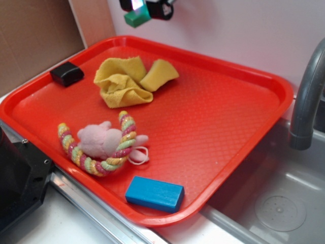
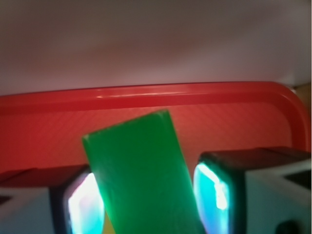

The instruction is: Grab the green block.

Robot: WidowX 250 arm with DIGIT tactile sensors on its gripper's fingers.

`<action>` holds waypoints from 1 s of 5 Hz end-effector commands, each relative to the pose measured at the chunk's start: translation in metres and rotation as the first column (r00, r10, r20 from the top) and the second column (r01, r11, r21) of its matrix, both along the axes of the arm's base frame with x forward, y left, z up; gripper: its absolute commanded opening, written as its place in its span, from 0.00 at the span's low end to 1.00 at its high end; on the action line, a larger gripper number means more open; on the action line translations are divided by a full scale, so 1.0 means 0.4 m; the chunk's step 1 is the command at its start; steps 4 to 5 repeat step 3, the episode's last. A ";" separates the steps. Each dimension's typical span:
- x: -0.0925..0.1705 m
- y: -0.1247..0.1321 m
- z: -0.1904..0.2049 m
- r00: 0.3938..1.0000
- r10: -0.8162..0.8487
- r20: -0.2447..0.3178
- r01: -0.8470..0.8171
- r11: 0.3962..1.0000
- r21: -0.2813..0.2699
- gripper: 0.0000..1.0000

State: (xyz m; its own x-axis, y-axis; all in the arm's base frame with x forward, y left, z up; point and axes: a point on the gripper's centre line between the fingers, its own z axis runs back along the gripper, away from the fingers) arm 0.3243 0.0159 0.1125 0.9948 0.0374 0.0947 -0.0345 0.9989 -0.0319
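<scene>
Tool (image 1: 143, 9) raised high, jaws clamped on green block (image 2: 144, 175).

Green block (image 2: 141, 175), smooth, tilted, aloft between the hand's (image 2: 146, 200) pads.

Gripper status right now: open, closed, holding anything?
Gripper: shut on the green block, lifted above the red tray.

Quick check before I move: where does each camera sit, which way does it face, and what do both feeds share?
Exterior: off the tray's near corner, looking down across the red tray to the back wall; the gripper holds the green block at the top edge.
Wrist: on the gripper, facing the tray's far rim; fingers flank the block.
Shared: block, tray, gripper.
</scene>
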 end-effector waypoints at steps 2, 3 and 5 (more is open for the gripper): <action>-0.037 -0.008 0.044 0.992 -0.045 0.114 0.048 0.999 -0.019 0.00; -0.031 -0.018 0.037 0.992 -0.041 0.122 0.044 0.999 -0.025 0.00; -0.031 -0.018 0.037 0.992 -0.041 0.122 0.044 0.999 -0.025 0.00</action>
